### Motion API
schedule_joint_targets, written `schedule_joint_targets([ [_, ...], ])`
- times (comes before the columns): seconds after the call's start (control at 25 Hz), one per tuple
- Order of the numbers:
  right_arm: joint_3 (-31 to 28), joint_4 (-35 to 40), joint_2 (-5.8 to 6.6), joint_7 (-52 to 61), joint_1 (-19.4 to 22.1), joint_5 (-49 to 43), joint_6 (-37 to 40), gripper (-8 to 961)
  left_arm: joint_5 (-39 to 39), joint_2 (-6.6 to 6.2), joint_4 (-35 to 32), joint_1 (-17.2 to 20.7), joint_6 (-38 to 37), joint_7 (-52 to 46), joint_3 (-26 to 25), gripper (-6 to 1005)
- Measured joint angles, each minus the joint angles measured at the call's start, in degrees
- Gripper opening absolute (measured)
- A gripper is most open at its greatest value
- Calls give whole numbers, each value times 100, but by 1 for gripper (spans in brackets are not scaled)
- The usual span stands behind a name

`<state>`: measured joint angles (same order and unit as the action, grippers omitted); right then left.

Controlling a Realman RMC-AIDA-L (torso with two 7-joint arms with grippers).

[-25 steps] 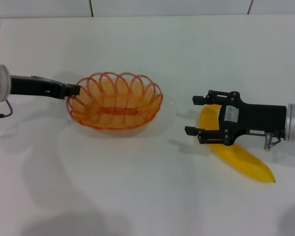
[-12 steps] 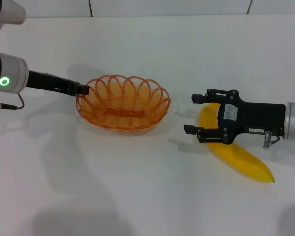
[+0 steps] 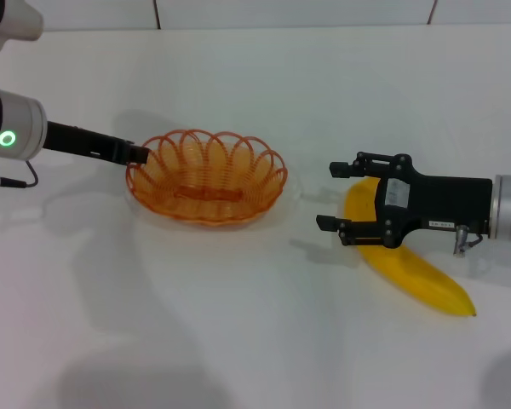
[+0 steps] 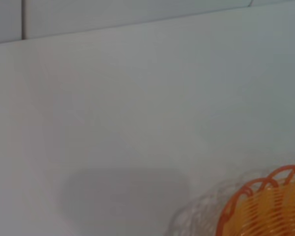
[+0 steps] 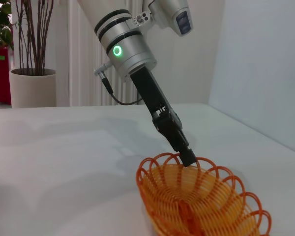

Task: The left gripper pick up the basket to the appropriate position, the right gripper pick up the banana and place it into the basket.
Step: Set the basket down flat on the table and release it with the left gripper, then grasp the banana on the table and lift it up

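Note:
The orange wire basket is left of centre on the white table. My left gripper is shut on the basket's left rim. The right wrist view shows that claw pinching the far rim of the basket. A bit of the basket's rim shows in the left wrist view. The yellow banana lies on the table at the right, running toward the front right. My right gripper is open and empty. It hovers over the banana's upper end, with the fingers pointing toward the basket.
The white table ends in a back edge against a tiled wall. In the right wrist view a potted plant stands beyond the table's far side.
The left arm carried the basket a little to the right, then eased it slightly back left. The right gripper crept a few pixels left over the banana and stayed open.

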<state>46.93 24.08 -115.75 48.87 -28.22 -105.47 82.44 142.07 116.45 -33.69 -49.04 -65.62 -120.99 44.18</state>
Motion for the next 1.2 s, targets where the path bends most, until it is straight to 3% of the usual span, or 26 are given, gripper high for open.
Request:
schedule_joint_targets([
  [0.72, 0, 0, 0, 30, 5, 4, 0, 787, 83, 35, -37, 0, 140, 1, -5, 104],
  [0.84, -4, 0, 0, 29, 38, 6, 0, 786, 63, 40, -257, 27, 86, 39, -6, 342],
  [0.88, -21, 0, 3, 29, 52, 6, 1, 786, 41, 51, -458, 76, 25, 56, -5, 361],
  [1.04, -154, 0, 23, 33, 87, 9, 1, 786, -307, 81, -1319, 454, -437, 247, 42, 436],
  [1.2, -234, -6, 29, 32, 97, 55, 1, 786, -1580, 87, -2532, 1543, -837, 844, 667, 511],
])
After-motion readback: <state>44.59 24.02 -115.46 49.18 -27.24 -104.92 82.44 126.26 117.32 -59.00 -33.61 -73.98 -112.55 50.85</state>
